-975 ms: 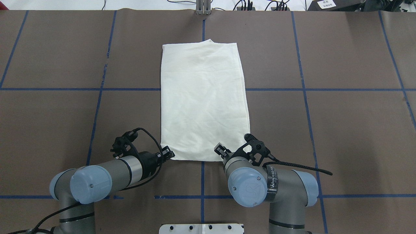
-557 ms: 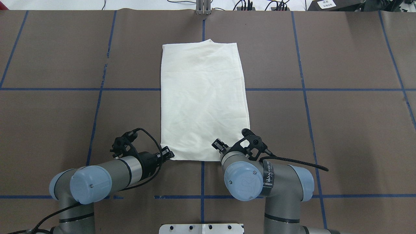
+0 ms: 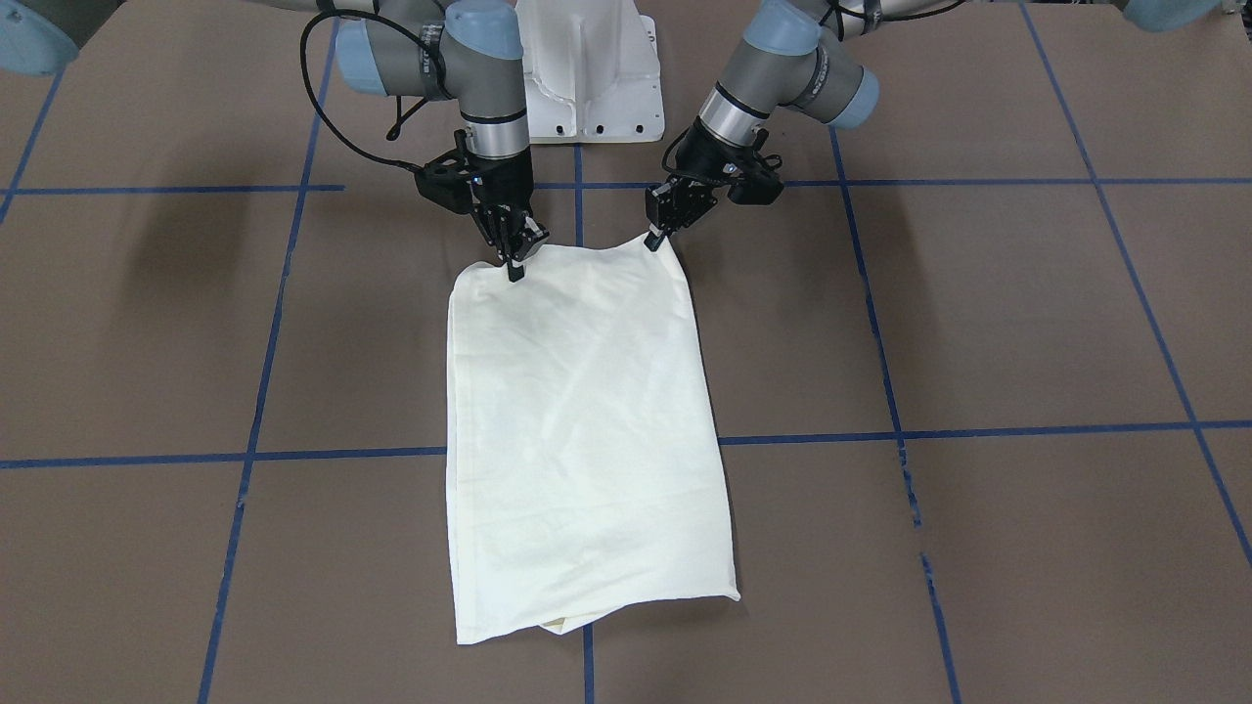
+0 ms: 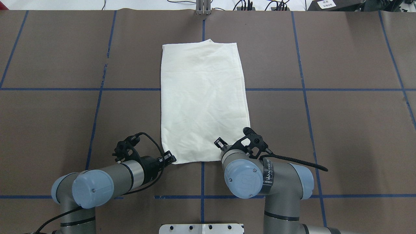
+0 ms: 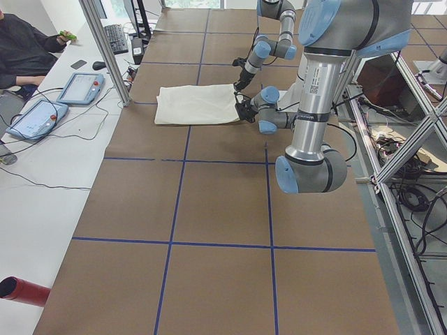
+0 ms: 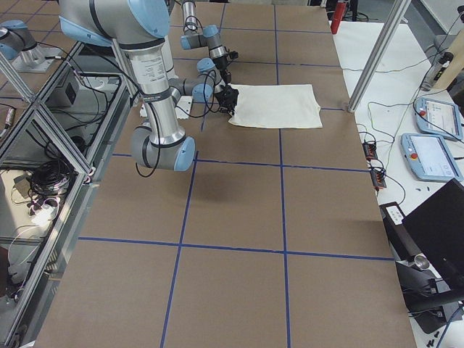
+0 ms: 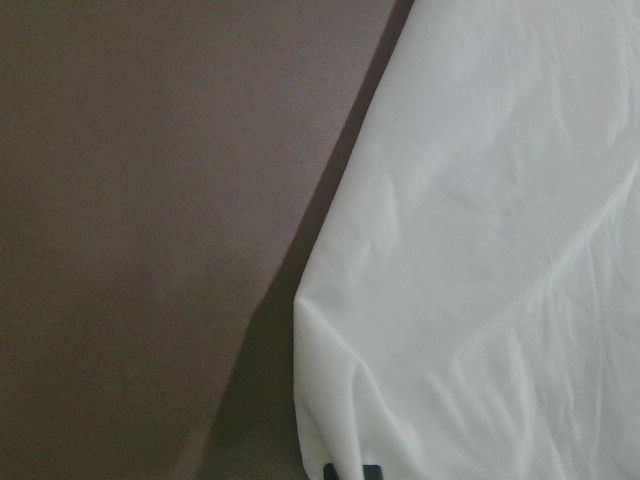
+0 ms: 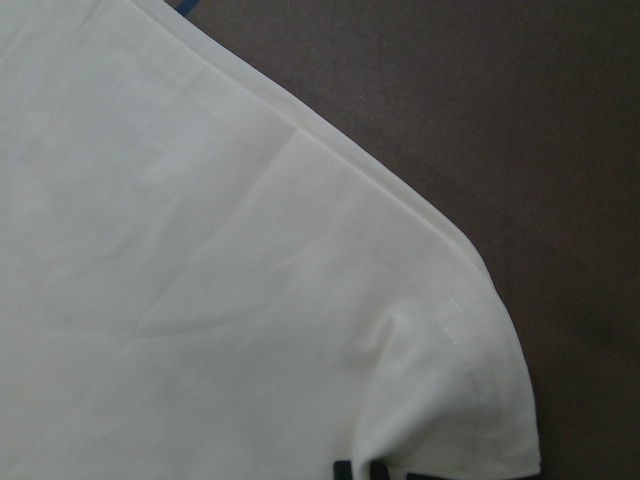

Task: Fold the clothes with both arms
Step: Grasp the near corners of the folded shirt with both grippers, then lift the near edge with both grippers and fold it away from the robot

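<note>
Nearest the robot, at the bench edge: white metal base plate (image 4: 201,228), flanked by the grey-and-silver tubular left arm (image 4: 110,177) and right arm (image 4: 260,175), both with light blue joint caps and both reaching forward.

Just beyond, black two-finger left gripper (image 4: 169,157) at the near left corner of the cream fabric T-shirt (image 4: 203,97). Fingers drawn together on that corner, cloth pinched between them and raised slightly off the surface, with a shadow beneath it in the left wrist view.

Alongside, black two-finger right gripper (image 4: 220,143) on the near edge of the same garment, a little inboard of its near right corner. Fingers likewise closed, with a piece of stitched hem clamped between the tips.

Further out, T-shirt folded into a long rectangle, plain side up, lightly creased. Laid flat on the brown paper-covered bench (image 4: 341,130), lengthwise away from the robot, on the centre line and across one of the blue tape grid lines (image 4: 97,89).

At the far end of the garment, a small fold of under-layer protruding past the edge.

Beyond that, at the far rim of the bench, upright grey metal post (image 4: 203,8) and black cables.
</note>
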`<state>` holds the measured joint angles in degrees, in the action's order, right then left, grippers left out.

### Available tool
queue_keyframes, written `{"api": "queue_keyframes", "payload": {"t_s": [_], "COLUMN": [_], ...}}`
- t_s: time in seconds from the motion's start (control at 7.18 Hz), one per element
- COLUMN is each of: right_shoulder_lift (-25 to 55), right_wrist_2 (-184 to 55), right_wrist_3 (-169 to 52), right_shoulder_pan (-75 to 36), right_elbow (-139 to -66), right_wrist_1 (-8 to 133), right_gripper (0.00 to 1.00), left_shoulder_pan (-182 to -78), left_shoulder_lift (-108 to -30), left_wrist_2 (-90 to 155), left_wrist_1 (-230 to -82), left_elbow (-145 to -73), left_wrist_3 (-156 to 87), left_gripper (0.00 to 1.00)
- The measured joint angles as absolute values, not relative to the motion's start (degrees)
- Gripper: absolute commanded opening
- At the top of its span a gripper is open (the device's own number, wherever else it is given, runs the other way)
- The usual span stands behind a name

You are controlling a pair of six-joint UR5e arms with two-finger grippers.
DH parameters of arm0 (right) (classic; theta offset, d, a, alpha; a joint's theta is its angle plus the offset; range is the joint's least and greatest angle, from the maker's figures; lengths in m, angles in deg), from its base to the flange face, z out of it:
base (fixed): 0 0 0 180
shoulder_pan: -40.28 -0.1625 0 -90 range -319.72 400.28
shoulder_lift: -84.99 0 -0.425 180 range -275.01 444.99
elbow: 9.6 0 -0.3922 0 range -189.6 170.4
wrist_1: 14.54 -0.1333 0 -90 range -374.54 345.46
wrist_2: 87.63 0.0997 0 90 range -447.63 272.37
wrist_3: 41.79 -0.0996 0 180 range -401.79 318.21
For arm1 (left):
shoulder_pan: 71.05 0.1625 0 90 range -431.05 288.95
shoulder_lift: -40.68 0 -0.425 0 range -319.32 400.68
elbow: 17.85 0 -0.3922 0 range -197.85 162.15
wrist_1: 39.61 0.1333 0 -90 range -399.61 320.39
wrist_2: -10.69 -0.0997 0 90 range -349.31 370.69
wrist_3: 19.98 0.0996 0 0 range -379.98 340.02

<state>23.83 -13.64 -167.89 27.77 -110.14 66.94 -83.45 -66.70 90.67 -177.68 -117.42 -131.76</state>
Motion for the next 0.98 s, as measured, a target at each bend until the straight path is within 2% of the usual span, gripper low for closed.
{"api": "queue_keyframes", "payload": {"t_s": [0.28, 0.42, 0.7, 0.98], "right_shoulder_lift": [23.68, 23.15, 22.19, 22.34], "right_wrist_2": [-13.88, -14.11, -14.54, -16.07], "right_wrist_3": [-167.89, -167.87, -168.00, -170.03], "right_shoulder_pan": [27.61, 27.80, 31.28, 35.93], "right_elbow": [-111.22, -114.03, -127.09, -137.59], "right_wrist_1": [67.05, 68.02, 78.56, 89.06], "right_gripper": [0.00, 0.00, 0.00, 0.00], "left_shoulder_pan": [-83.44, -83.46, -83.51, -83.32], "left_shoulder_lift": [-66.66, -66.41, -64.38, -62.79], "left_wrist_2": [90.80, 90.93, 91.13, 92.10], "left_wrist_1": [-177.64, -177.48, -175.28, -164.06], "left_elbow": [-118.33, -119.89, -127.27, -139.91], "left_wrist_3": [-131.53, -131.30, -131.11, -131.14], "left_gripper": [0.00, 0.00, 0.00, 0.00]}}
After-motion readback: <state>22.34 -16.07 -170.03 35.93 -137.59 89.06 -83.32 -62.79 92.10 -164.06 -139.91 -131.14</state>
